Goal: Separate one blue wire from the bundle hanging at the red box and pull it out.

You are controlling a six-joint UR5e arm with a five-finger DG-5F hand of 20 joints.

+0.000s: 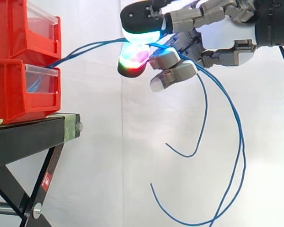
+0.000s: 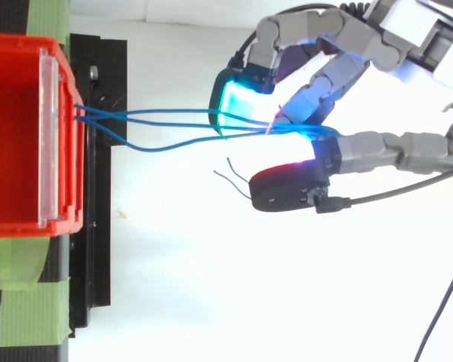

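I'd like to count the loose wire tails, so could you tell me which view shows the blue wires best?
The side view: the blue wires run from the red box through the hand and hang in long loops. The top view shows their stretch between box and hand.

Blue wires [image 2: 136,115] span open gap between red bins [image 1: 19,90], robot hand [image 1: 208,16].

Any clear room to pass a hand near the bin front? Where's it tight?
Free: below the taut blue wires, between the black stand and the hanging wire tails. Crowded: the span from the red bins to the hand, which pinches the wires, and under the hand, where tails dangle.
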